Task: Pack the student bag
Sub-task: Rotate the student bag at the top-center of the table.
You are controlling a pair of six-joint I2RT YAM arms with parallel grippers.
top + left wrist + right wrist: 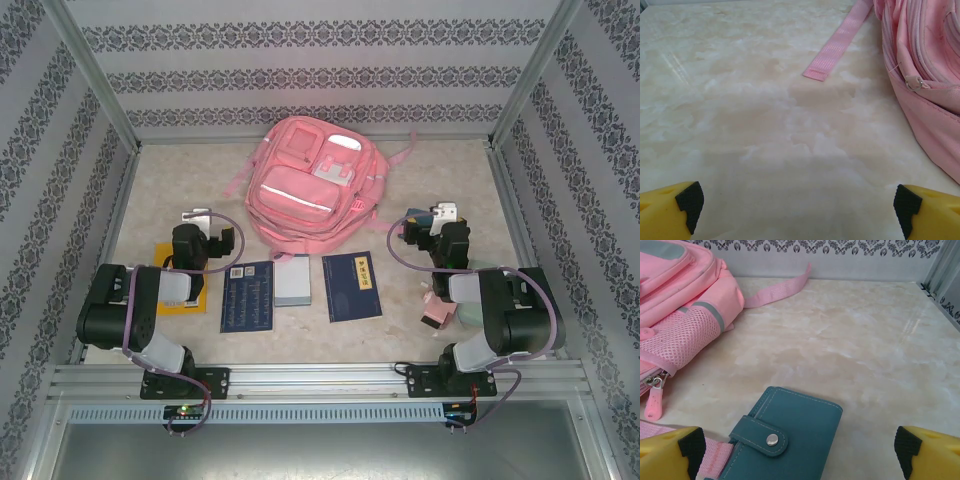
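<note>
Marbled beige worktop point(450, 180) inside a cell walled with patterned paper. At the left gripper point(795, 207): yellow fingers point(665, 215) with black pads, spread wide, nothing between them, bare stone beneath. Just ahead, a loose pink strap point(837, 45) flat on the surface, and at the right edge the flank of the student bag point(925, 110). At the right gripper point(797, 447): likewise released and empty, poised low over a teal wallet point(785, 435) with a snap tab, the bag's mesh side pocket off to the left. From above: bag lying front-up at the back centre of the worktop, apart from a row of flat things nearer the bases, namely a navy booklet point(247, 296), a pale notebook point(293, 284) and a blue book point(352, 286). Left arm point(125, 310) and right arm point(510, 310) both folded back on themselves, forearms reaching forward, wrists low, flanking the bag's near corners. Judged to be the opening step: nothing gripped, nothing visibly packed; hard to tell whether the main compartment is unzipped. Next move likely calls for closing the right jaws squarely across the wallet, or for parting a compartment first, one gripper on the zip pull and the other steadying fabric prone to shift when tugged.
</note>
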